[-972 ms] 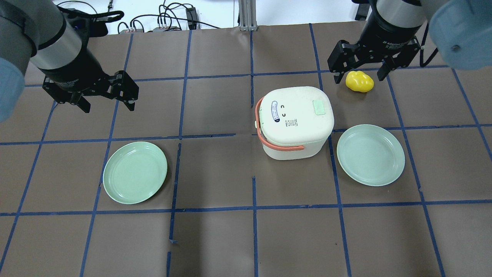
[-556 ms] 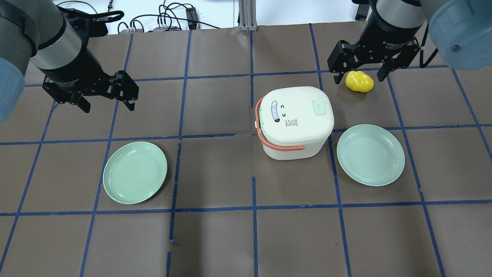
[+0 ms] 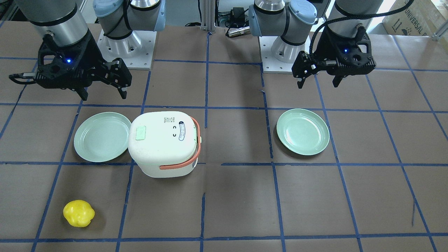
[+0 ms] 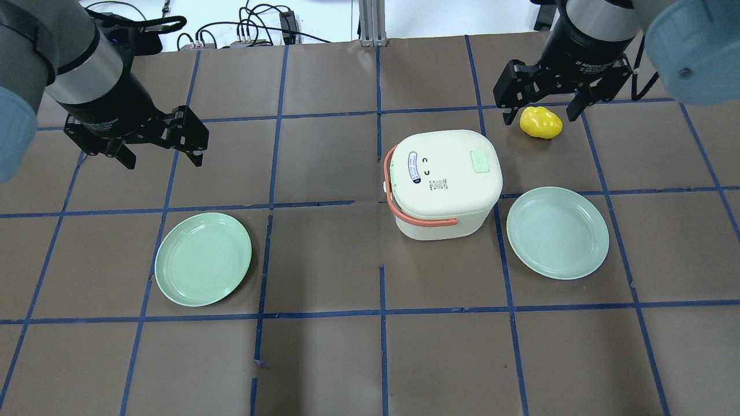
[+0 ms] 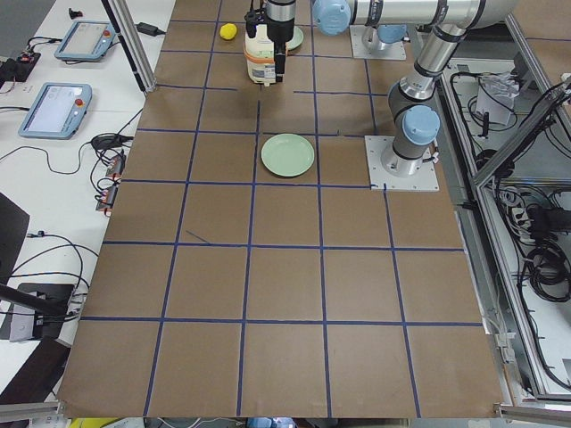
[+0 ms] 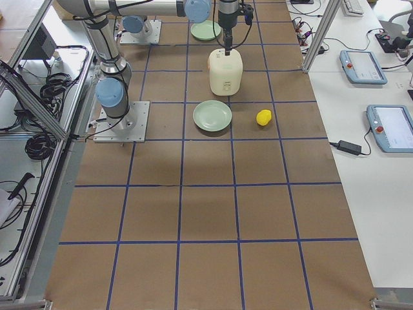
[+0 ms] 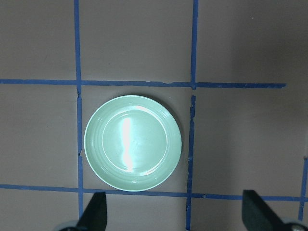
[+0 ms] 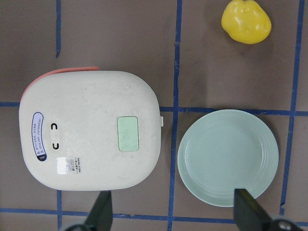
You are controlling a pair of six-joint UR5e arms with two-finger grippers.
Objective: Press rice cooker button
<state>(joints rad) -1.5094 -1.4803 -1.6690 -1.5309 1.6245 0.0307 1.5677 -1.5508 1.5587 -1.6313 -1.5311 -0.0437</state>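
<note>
The cream rice cooker (image 4: 442, 182) with an orange handle stands right of centre, lid shut. Its pale green button (image 4: 480, 161) sits on the lid top, and also shows in the right wrist view (image 8: 128, 133) and the front view (image 3: 140, 133). My right gripper (image 4: 540, 112) is open and empty, high above the table beyond the cooker's far right corner; its fingers (image 8: 101, 211) frame the yellow fruit-like object in the top view. My left gripper (image 4: 162, 156) is open and empty at the far left, above the table, well away from the cooker.
A yellow fruit-like object (image 4: 541, 122) lies beyond the cooker under the right gripper. One green plate (image 4: 557, 232) lies close to the cooker's right side. Another green plate (image 4: 203, 259) lies at the left, seen in the left wrist view (image 7: 133, 142).
</note>
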